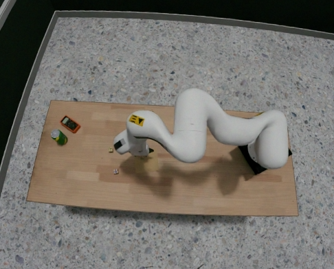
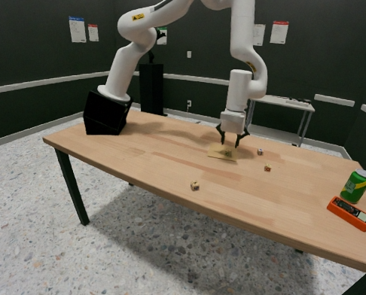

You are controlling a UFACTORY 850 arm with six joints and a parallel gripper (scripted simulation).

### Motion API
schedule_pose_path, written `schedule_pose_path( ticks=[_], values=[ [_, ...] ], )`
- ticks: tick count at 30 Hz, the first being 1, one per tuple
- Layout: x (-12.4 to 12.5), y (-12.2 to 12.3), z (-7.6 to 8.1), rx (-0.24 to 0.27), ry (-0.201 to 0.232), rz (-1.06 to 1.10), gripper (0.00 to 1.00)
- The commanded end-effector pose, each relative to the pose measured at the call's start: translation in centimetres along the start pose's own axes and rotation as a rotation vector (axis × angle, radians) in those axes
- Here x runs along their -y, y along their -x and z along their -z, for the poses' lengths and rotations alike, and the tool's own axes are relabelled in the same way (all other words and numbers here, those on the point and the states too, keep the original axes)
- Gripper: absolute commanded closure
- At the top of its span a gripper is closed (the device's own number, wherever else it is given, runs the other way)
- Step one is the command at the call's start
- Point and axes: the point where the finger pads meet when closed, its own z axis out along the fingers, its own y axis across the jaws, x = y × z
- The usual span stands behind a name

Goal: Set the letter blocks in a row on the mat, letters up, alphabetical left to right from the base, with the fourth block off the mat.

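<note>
My gripper (image 2: 230, 143) points straight down, open and empty, a little above the far edge of the small tan mat (image 2: 223, 152). A small block (image 2: 227, 153) with greenish marks lies on the mat, just below and in front of the fingertips. Three more small blocks lie off the mat: a whitish one (image 2: 260, 151) and a reddish one (image 2: 267, 168) to its right, and a pale one (image 2: 194, 185) near the table's front edge. In the overhead view the arm hides the gripper and part of the mat (image 1: 148, 163); two blocks show there (image 1: 110, 149) (image 1: 115, 171).
A green can (image 2: 355, 185) and an orange hand-held meter (image 2: 349, 213) sit at the table's right end; they show at the left in the overhead view, the can (image 1: 59, 136) and the meter (image 1: 70, 123). The arm's black base (image 2: 105, 113) stands at the other end.
</note>
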Motion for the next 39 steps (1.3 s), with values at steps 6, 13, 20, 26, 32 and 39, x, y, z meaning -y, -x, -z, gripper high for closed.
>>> schedule_pose_path(
  ticks=[6,13,20,26,32,39],
  values=[
    [0.1,0.0,-1.1,0.000,-0.002,0.000,0.36],
    [0.1,0.0,-1.6,0.000,-0.002,0.000,0.36],
    [0.1,0.0,-1.8,0.000,-0.002,0.000,0.36],
    [0.1,0.0,-1.8,0.000,-0.002,0.000,0.36],
    [0.1,0.0,-1.8,0.000,-0.002,0.000,0.36],
    [0.1,0.0,-2.2,0.000,-0.002,0.000,0.36]
  ],
)
